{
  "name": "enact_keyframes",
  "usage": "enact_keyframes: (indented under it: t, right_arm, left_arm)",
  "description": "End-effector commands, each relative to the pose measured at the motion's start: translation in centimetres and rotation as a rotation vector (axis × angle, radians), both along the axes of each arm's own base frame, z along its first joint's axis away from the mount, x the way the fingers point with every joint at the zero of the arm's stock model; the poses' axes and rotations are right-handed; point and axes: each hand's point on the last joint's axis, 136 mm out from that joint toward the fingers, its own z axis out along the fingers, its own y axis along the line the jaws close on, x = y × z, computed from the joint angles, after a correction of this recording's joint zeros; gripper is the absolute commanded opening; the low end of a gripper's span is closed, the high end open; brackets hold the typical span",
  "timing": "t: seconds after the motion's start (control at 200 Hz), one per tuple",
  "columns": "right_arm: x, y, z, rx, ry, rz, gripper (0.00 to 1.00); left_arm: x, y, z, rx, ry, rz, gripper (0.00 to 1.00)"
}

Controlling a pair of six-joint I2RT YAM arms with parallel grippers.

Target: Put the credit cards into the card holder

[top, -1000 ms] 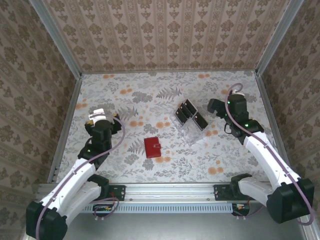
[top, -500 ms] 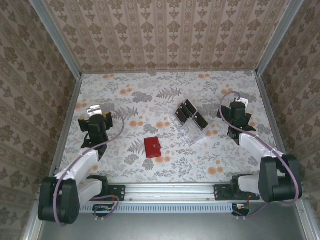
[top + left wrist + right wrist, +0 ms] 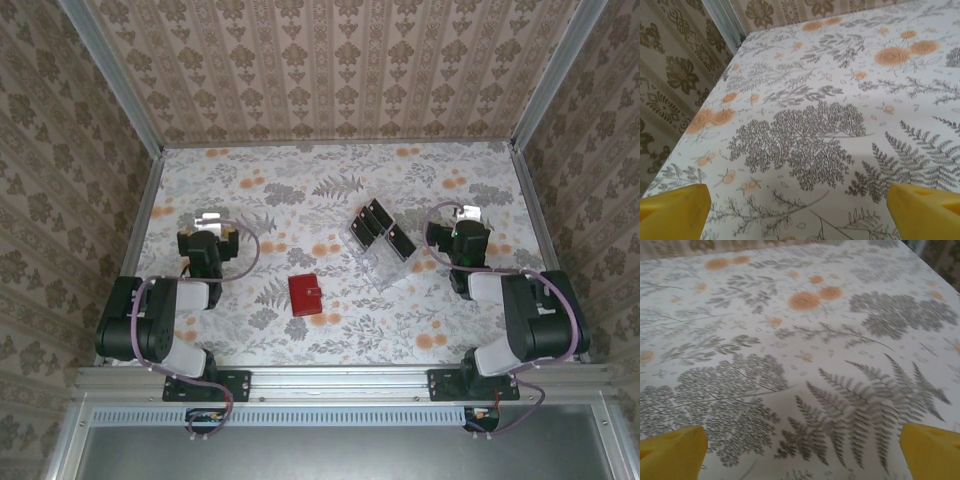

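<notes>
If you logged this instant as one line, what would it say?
left pincer: open, empty | right pincer: open, empty | credit cards: in clear tray | card holder: on table, untouched

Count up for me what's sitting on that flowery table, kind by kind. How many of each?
Red wallet: 1
Clear slotted tray: 1
Black cards: 4 showing in the tray; whether more lie stacked under them cannot be told
Grippers: 0 on the table; the left gripper and the right gripper are both open above it
Total: 6 counted
</notes>
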Motion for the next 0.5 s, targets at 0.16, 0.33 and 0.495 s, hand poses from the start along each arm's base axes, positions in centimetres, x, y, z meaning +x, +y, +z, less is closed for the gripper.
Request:
enact_keyframes:
  t: [0.16, 0.33, 0.495]
  right_arm:
    - [1.19, 1.41, 1.57, 0.001, -0.088, 0.1, 1.0]
    - [1.07, 1.59, 1.76, -0.023, -0.095, 0.094, 1.0]
    - [1.13, 1.71, 1.81, -0.028, -0.095, 0.096, 1.0]
  left_arm:
    - [1.69, 0.02, 0.12, -0.112, -0.011, -0.074, 1.0]
    - [1.79, 0.15, 0.18, -0.111, -0.019, -0.073, 1.0]
    - [1.78, 0.2, 0.14, -0.112, -0.016, -0.071, 1.0]
